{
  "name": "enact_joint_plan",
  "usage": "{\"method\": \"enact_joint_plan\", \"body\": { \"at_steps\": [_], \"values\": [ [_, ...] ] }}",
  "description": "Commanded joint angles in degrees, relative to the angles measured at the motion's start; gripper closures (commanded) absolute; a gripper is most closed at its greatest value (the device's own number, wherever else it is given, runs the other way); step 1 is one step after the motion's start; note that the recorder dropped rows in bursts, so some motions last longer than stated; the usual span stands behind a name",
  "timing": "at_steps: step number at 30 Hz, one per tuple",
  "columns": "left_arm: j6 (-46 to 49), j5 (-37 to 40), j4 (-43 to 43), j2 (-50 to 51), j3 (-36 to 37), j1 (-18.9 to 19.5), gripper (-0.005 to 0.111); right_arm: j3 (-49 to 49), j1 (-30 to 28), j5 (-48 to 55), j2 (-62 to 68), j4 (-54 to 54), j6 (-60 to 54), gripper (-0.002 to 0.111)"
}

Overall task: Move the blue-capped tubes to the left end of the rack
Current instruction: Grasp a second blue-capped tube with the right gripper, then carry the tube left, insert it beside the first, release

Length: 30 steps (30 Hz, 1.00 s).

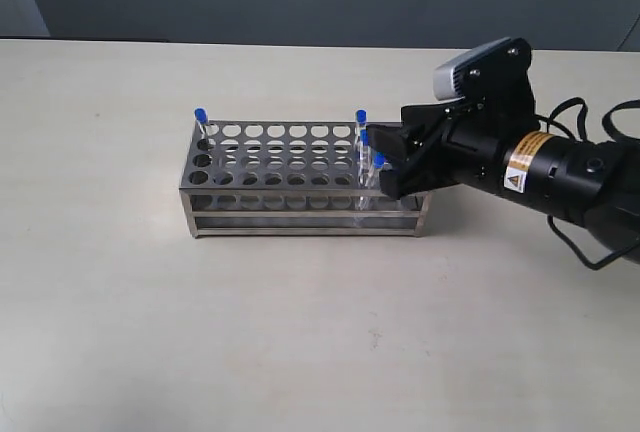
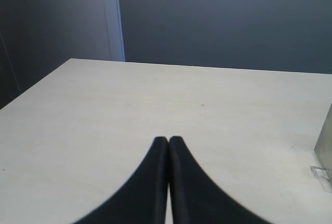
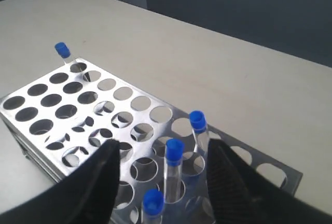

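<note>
Pale beige counter (image 1: 300, 352) carries the shiny steel rack (image 1: 290, 160), and the right gripper (image 3: 163, 151) is right over the rack's near end, jaws spread wide and clamping nothing. The left gripper (image 2: 168, 141) hangs well apart over bare counter, its fingers pressed together and empty. Now the blue-capped tubes: three stand upright in holes between or just ahead of the right gripper's spread fingers (image 3: 174, 151) (image 3: 197, 120) (image 3: 153, 202), while the fourth (image 3: 63, 51) sits in a corner hole at the rack's end farthest from that gripper.
</note>
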Motion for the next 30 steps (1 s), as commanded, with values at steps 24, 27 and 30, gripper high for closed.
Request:
{"method": "enact_joint_plan", "body": {
  "at_steps": [24,27,30],
  "values": [
    [-0.12,-0.24,-0.19,-0.21,0.19,-0.53,0.106,0.39,-0.35,-11.6,5.73,-0.89,0.27,0.108],
    [-0.12,-0.24,-0.19,-0.21,0.19,-0.53,0.106,0.25,-0.35,-10.48,0.75,-0.89,0.74,0.108],
    [-0.12,-0.24,-0.19,-0.21,0.19,-0.53,0.106,-3.03,0.9,-5.32,-3.2,-1.16,0.84,0.108]
  ]
}}
